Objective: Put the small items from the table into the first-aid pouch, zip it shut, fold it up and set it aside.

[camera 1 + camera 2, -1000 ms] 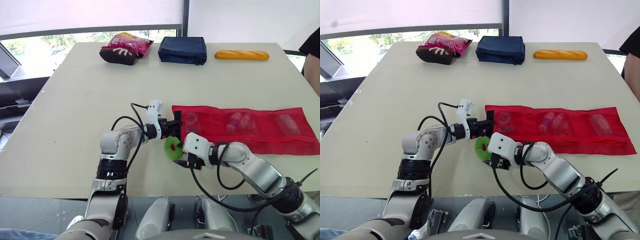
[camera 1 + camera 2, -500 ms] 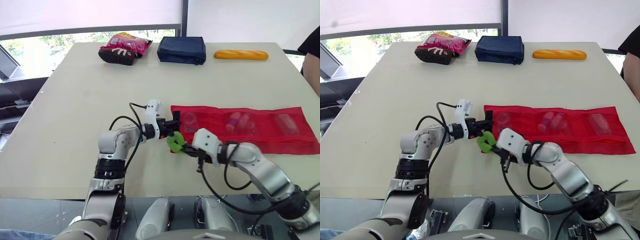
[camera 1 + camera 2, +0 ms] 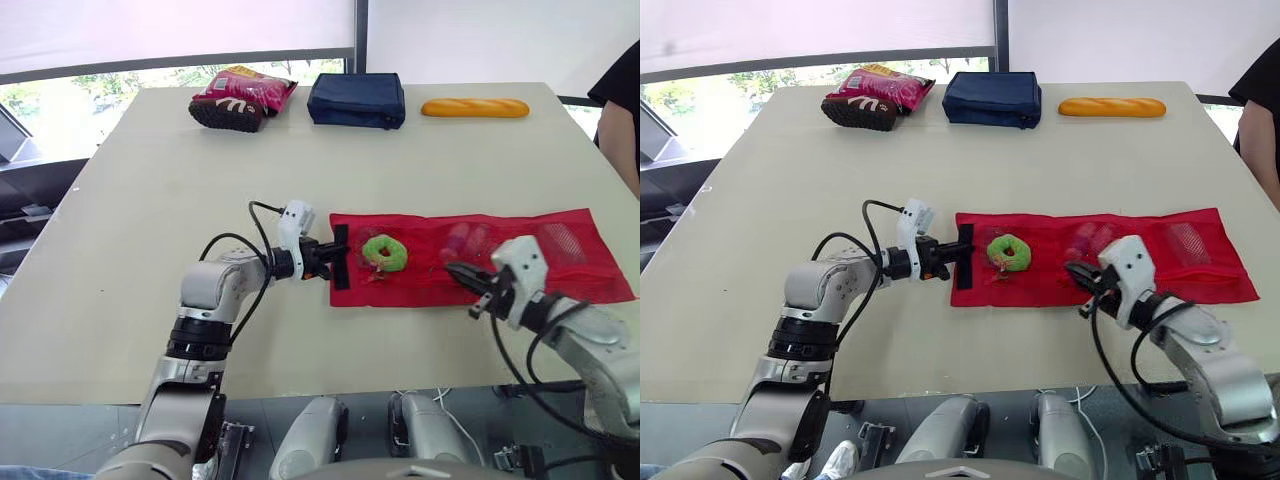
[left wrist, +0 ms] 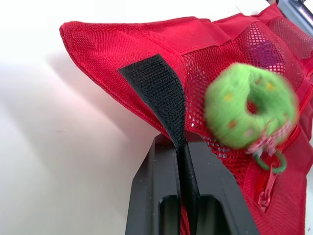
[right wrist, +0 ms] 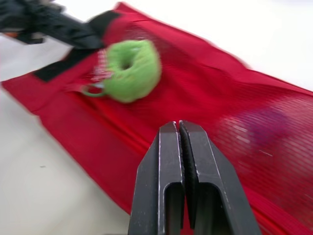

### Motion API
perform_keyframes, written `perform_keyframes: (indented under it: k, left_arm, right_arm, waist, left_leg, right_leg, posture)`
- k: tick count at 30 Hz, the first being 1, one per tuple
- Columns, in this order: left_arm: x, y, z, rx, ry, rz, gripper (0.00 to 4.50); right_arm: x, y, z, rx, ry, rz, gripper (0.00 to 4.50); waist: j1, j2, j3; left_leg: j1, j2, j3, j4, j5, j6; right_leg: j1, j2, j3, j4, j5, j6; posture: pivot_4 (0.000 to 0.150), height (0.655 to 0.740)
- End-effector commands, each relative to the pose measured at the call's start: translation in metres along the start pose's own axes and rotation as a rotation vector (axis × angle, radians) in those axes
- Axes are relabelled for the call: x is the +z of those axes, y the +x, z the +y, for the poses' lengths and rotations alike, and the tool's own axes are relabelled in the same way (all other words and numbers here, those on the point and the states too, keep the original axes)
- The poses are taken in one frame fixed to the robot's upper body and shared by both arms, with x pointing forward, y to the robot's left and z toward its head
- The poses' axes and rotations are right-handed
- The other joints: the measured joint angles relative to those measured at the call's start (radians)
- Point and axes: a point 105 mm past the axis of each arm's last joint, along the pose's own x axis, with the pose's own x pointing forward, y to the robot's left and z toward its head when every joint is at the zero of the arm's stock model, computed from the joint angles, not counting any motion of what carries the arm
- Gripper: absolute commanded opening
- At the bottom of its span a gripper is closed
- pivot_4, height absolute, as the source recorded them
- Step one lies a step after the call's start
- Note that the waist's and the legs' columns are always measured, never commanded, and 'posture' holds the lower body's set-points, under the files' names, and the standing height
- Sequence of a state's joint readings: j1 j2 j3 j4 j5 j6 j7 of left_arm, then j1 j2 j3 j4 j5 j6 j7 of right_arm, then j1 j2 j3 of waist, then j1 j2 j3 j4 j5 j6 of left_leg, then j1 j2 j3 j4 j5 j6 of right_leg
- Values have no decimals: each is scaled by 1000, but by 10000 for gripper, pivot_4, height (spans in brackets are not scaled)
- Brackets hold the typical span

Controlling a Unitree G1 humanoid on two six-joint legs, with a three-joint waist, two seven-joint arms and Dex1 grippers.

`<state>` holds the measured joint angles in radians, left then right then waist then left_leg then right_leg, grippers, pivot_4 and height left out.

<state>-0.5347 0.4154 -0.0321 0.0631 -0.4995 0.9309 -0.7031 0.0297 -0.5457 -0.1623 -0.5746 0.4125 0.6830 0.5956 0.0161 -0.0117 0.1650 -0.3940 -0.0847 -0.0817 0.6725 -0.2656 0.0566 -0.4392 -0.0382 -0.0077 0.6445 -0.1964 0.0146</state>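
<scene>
The red mesh first-aid pouch (image 3: pixel 520 262) lies unfolded across the table's near right. My left gripper (image 3: pixel 328 258) is shut on the pouch's left end, at its black velcro strip (image 4: pixel 155 88), and holds that edge slightly raised. A green ring-shaped item (image 3: pixel 384 252) rests on the leftmost mesh pocket; it shows as a green ring (image 4: pixel 249 105) in the left wrist view. Whether it is inside the pocket is unclear. Small items show through the other pockets. My right gripper (image 3: pixel 462 275) hovers over the pouch's middle, shut with nothing between its fingers (image 5: pixel 168 147).
At the table's far edge lie a red snack bag (image 3: pixel 240 95), a navy pouch (image 3: pixel 357 100) and a baguette (image 3: pixel 474 107). A person's arm (image 3: pixel 622 110) shows at the right edge. Bare tabletop (image 3: pixel 150 220) spreads to the left.
The green ring went from my right gripper by the pouch's left end onto the pouch. My right gripper let go of it and drew back to the right. The left gripper kept its hold.
</scene>
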Motion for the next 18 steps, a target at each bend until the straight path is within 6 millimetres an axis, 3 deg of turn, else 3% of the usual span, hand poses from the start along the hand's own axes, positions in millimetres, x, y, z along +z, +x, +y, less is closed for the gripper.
perform_keyframes:
  k: [1, 4, 7, 11, 13, 18]
  left_arm:
    - [2, -8, 7, 7, 38, -3, 0]
    - [3, -12, 13, 21, 50, -2, 0]
    - [4, -11, 13, 15, 51, -7, 0]
    - [2, -8, 9, -3, 61, -1, 0]
    - [2, -7, 9, -2, 70, 2, 0]
    - [4, -7, 9, -1, 78, -1, 0]
  right_arm:
    - [10, -19, -17, -95, -8, -41, 1055]
    - [10, -23, -16, -100, -9, -40, 1055]
    - [17, -7, 1, -30, -4, -55, 1055]
    - [28, 21, 26, 84, -9, -58, 13100]
    - [27, 39, 33, 118, 2, -37, 22469]
    - [27, 70, 40, 145, 36, 15, 22469]
  waist:
    - [0, 0, 0]
    - [-2, 0, 0]
    - [-5, 1, 0]
    - [-2, 1, 0]
    - [-2, 1, 0]
    - [-2, 1, 0]
  left_leg:
    - [0, 0, 0, 0, 0, 0]
    - [0, 0, 1, 0, 0, 0]
    - [0, 0, 1, -1, 0, 0]
    - [0, 1, 1, -1, 0, 0]
    - [0, 0, 1, -1, 0, 0]
    - [0, 0, 1, 0, 0, 0]
  right_leg:
    - [0, 0, 0, 0, 0, 0]
    - [0, 0, 1, 0, 0, 0]
    - [0, 0, 1, 0, 0, 0]
    - [-1, 0, 1, 1, 0, 0]
    - [-1, 0, 1, 0, 0, 0]
    - [-1, 0, 1, 0, 0, -1]
  posture:
    - [1500, 7395]
    - [1500, 7395]
    - [1500, 7395]
    - [1500, 7395]
    - [1500, 7395]
    - [1500, 7395]
